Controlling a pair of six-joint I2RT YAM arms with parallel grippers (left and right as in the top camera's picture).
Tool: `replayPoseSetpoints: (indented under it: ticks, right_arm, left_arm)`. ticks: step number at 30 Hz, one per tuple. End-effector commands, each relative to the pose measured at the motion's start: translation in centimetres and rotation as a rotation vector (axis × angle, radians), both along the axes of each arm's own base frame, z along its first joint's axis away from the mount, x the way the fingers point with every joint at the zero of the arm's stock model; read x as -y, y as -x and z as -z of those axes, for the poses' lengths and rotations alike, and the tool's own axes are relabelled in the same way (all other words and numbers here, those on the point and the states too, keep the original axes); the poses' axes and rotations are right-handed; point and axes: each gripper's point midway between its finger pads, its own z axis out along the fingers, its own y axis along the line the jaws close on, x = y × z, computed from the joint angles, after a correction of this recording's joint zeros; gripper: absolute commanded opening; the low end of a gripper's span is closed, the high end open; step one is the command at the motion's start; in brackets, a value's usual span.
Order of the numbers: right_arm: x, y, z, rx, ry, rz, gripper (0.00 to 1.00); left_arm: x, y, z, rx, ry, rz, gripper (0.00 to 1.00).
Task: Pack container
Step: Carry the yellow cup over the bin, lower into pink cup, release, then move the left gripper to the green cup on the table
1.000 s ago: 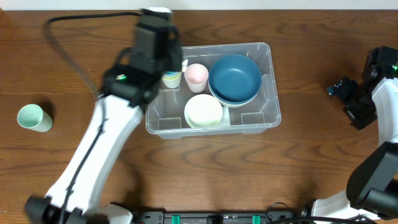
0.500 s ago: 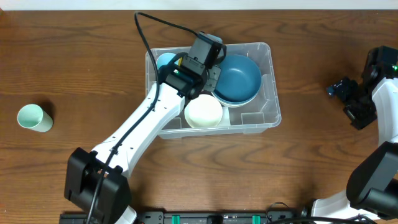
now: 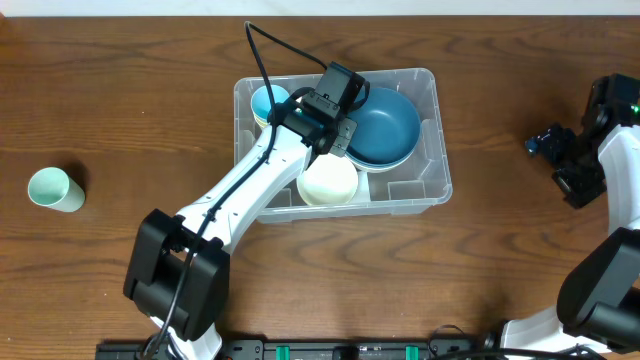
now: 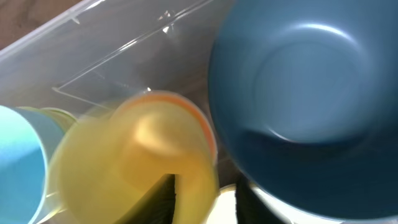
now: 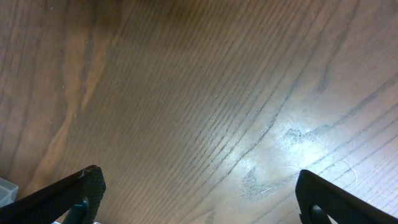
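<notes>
Since a second ago the left arm has swung from the container's [image 3: 432, 180] back-left corner to its middle, uncovering a light-blue cup [image 3: 267, 100] in that corner. The container has not shifted; it sits at mid-bench, long side running left to right.

Inside it, a blue bowl [image 3: 388, 122] fills the back right and a pale bowl [image 3: 330, 184] sits in front. The left claw [image 3: 336, 122] hangs low inside, between the light-blue cup and the blue bowl.

From the left wrist, a blurred yellow cup [image 4: 137, 165] lies right under the claw [image 4: 202, 202], an orange-pink rim showing at its far edge. The blue bowl [image 4: 298, 93] is just beside it on the right, the light-blue cup [image 4: 18, 165] on the left, and the clear wall [image 4: 124, 56] behind. The claw is opening, letting go of the yellow cup.

A mint cup [image 3: 50, 189] lies well apart on the bench [image 3: 120, 90], far left. The right claw [image 3: 552, 146] is off to the far right; its wrist view shows it [image 5: 199, 194] spread wide over bare wood, grasping nothing.
</notes>
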Motion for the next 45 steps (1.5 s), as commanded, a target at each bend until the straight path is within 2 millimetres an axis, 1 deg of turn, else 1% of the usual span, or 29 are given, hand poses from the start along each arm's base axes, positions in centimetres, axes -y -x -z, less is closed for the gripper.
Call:
replayPoseSetpoints:
  ticks: [1, 3, 5, 8, 10, 12, 14, 17, 19, 20, 22, 24, 25, 26, 27, 28, 30, 33, 36, 38, 42, 45]
  right_arm:
    - [0.2, -0.1, -0.2, 0.005, 0.004, 0.017, 0.99]
    - [0.2, -0.1, -0.2, 0.005, 0.004, 0.017, 0.99]
    - [0.2, -0.1, -0.2, 0.005, 0.004, 0.017, 0.99]
    - [0.2, 0.0, -0.1, 0.005, 0.004, 0.017, 0.99]
    - [0.2, -0.1, -0.2, 0.005, 0.004, 0.016, 0.99]
    - [0.2, -0.1, -0.2, 0.005, 0.004, 0.016, 0.99]
    - [0.2, -0.1, -0.2, 0.005, 0.004, 0.016, 0.99]
    - [0.2, -0.1, -0.2, 0.005, 0.004, 0.017, 0.99]
    - [0.2, 0.0, -0.2, 0.005, 0.004, 0.018, 0.99]
    - [0.2, 0.0, -0.1, 0.005, 0.004, 0.018, 0.99]
    - [0.2, -0.1, -0.2, 0.005, 0.004, 0.017, 0.99]
    - [0.2, 0.0, -0.2, 0.005, 0.004, 0.017, 0.99]
    - [0.2, 0.0, -0.1, 0.004, 0.004, 0.017, 0.99]
    - [0.2, 0.0, -0.1, 0.005, 0.004, 0.017, 0.99]
    - [0.2, 0.0, -0.1, 0.004, 0.004, 0.017, 0.99]
    - [0.2, -0.1, -0.2, 0.005, 0.004, 0.017, 0.99]
    - [0.2, -0.1, -0.2, 0.005, 0.004, 0.017, 0.99]
    - [0.2, -0.1, -0.2, 0.005, 0.004, 0.017, 0.99]
    - [0.2, 0.0, -0.2, 0.005, 0.004, 0.017, 0.99]
    - [0.2, -0.1, -0.2, 0.005, 0.004, 0.017, 0.99]
    - [0.2, -0.1, -0.2, 0.005, 0.004, 0.017, 0.99]
    - [0.2, -0.1, -0.2, 0.005, 0.004, 0.017, 0.99]
  left_arm:
    - [-0.5, -0.7, -0.6, 0.033, -0.02, -0.009, 0.58]
    - [-0.8, -0.9, -0.8, 0.049, -0.036, -0.022, 0.7]
    - [-1.0, -1.3, -1.0, 0.072, -0.047, -0.032, 0.76]
    - [-1.6, -2.0, -2.2, 0.112, -0.055, -0.057, 0.78]
    - [-2.1, -2.3, -3.5, 0.137, -0.041, -0.071, 0.78]
    - [-2.9, -2.6, -5.4, 0.167, -0.017, -0.098, 0.79]
    - [-4.3, -2.7, -7.6, 0.202, 0.021, -0.15, 0.79]
    - [-8.0, -2.7, -11.4, 0.264, 0.089, -0.265, 0.79]
    - [-11.0, -2.6, -13.9, 0.31, 0.125, -0.346, 0.79]
    - [-12.9, -2.4, -15.3, 0.337, 0.137, -0.391, 0.79]
    - [-16.3, -1.9, -16.8, 0.365, 0.144, -0.467, 0.79]
    - [-20.3, -1.2, -17.5, 0.37, 0.128, -0.556, 0.8]
    - [-22.1, -0.8, -17.3, 0.36, 0.115, -0.597, 0.83]
    - [-23.9, -0.3, -16.9, 0.34, 0.101, -0.646, 0.84]
    - [-26.1, 0.4, -16.2, 0.307, 0.09, -0.716, 0.84]
    - [-27.7, 1.0, -15.5, 0.279, 0.086, -0.774, 0.84]
    - [-31.7, 2.6, -13.8, 0.216, 0.093, -0.941, 0.84]
    - [-36.9, 5.2, -11.2, 0.134, 0.118, -1.191, 0.84]
    - [-40.3, 7.3, -8.7, 0.059, 0.133, -1.364, 0.84]
    - [-42.2, 8.6, -7.1, 0.011, 0.131, -1.455, 0.85]
    - [-44.9, 10.1, -4.6, -0.063, 0.127, -1.573, 0.86]
    - [-46.0, 10.4, -2.7, -0.116, 0.124, -1.605, 0.86]
